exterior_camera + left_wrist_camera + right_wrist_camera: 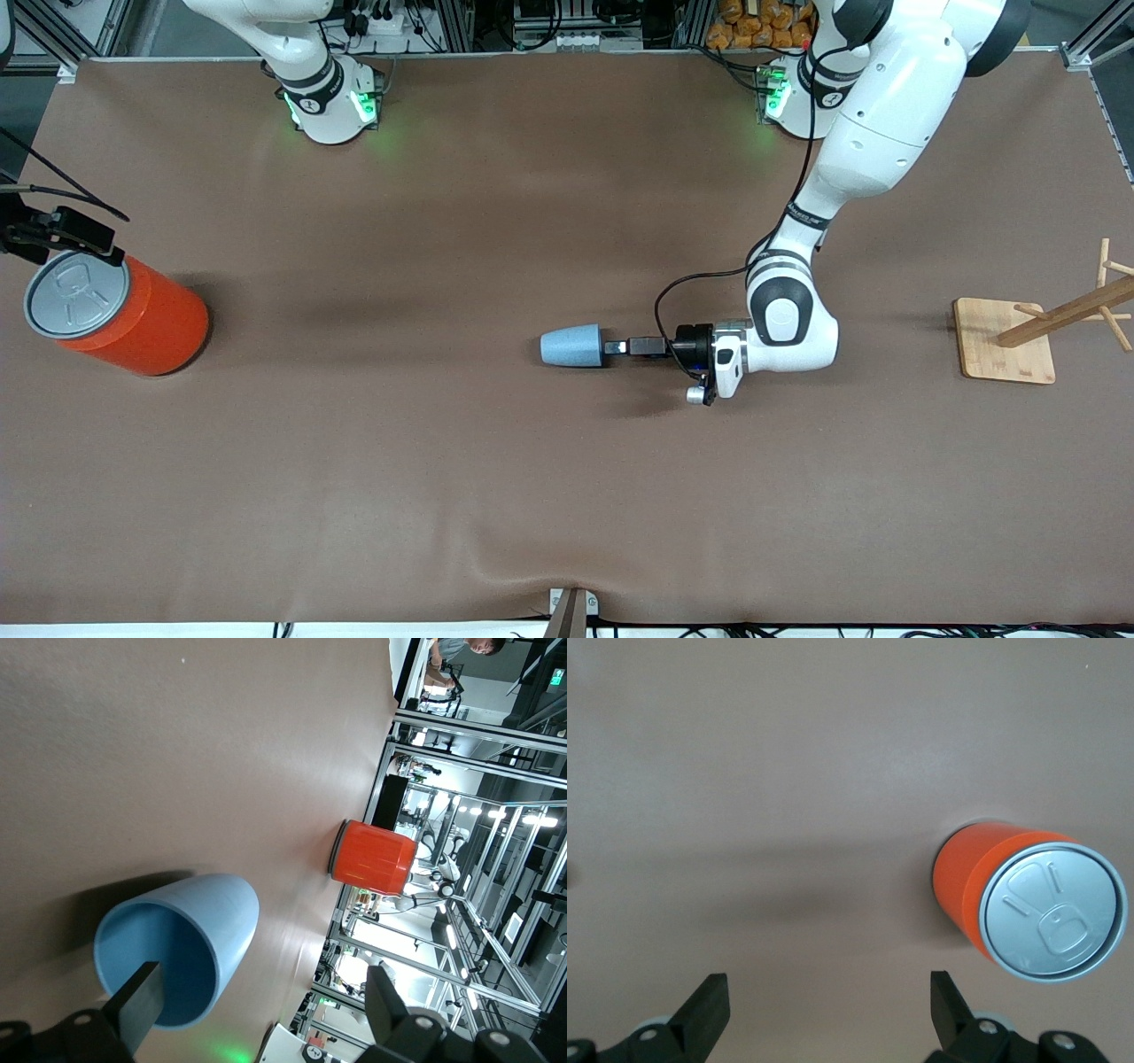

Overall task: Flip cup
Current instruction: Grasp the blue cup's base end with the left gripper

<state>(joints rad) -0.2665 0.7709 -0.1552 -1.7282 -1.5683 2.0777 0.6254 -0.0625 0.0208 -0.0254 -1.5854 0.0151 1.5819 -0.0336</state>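
The light blue cup [571,346] lies on its side near the middle of the table, its open rim turned toward the left arm's end. My left gripper [611,346] is low at that rim and open. In the left wrist view one finger [142,997] reaches into the mouth of the cup [226,912], while the other finger [383,997] stays outside, apart from the wall. My left gripper [261,992] has not closed on the cup. My right gripper [62,235] hangs open beside the can's top at the right arm's end, with only bare table between the fingers of the right gripper [826,985].
A large orange can [133,315] with a grey pull-tab lid stands at the right arm's end; the orange can [983,886] shows beside my right gripper. A wooden rack on a square base [1005,341] stands at the left arm's end.
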